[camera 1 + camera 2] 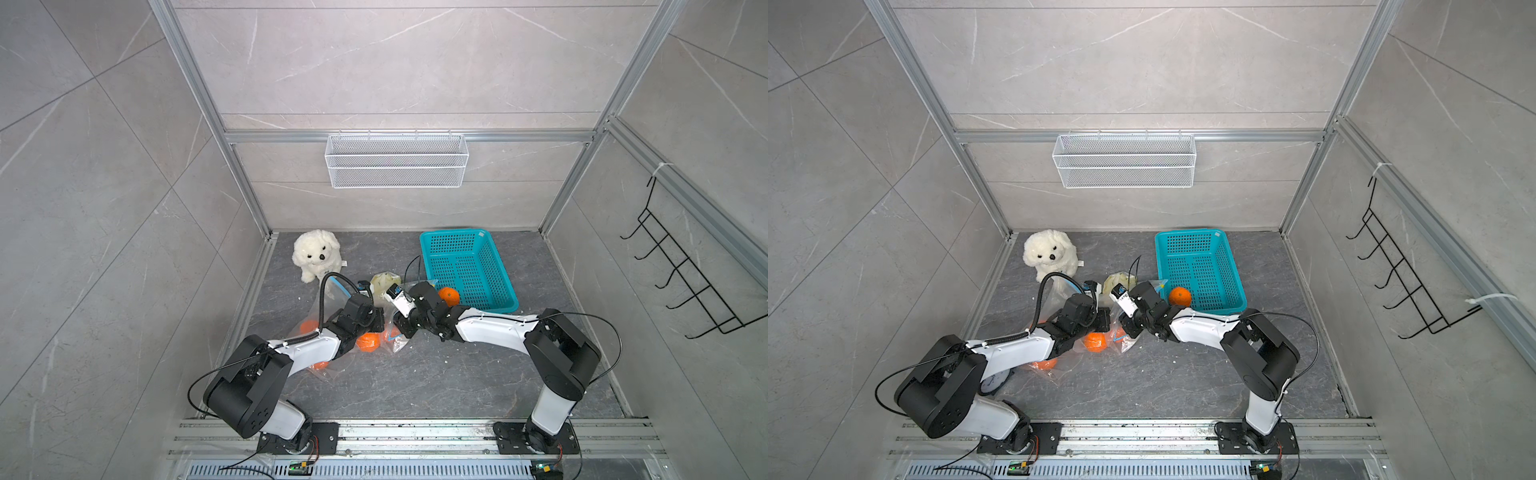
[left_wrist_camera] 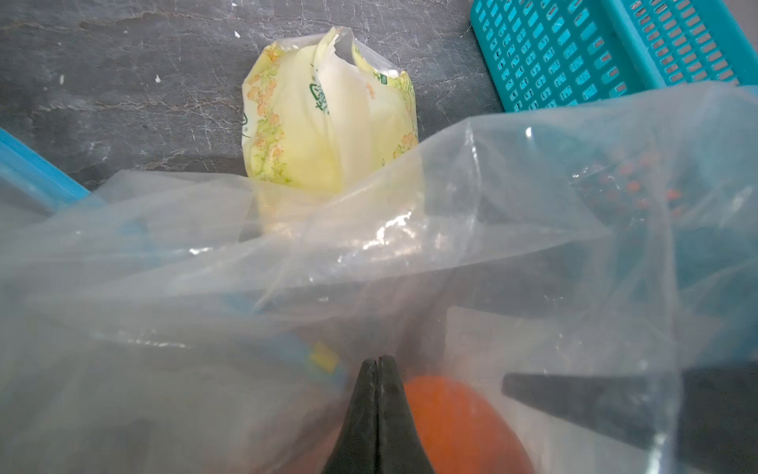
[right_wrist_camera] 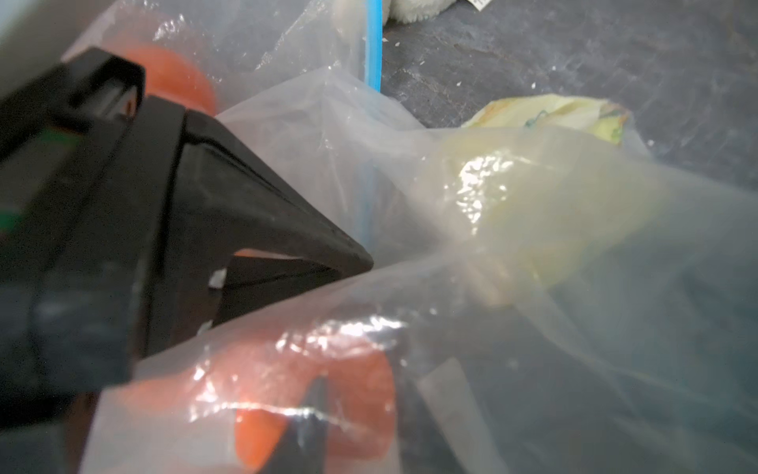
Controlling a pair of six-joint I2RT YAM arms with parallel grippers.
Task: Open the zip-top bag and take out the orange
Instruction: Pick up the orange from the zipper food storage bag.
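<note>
The left end effector [image 2: 377,362] pinches bag [image 2: 287,266] film beside the orange [image 2: 455,418]; whether the right end effector [image 1: 397,330] is spread is unclear. Film may slip or tear.

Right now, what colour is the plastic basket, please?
Turquoise; the basket shows best in a top view.
</note>
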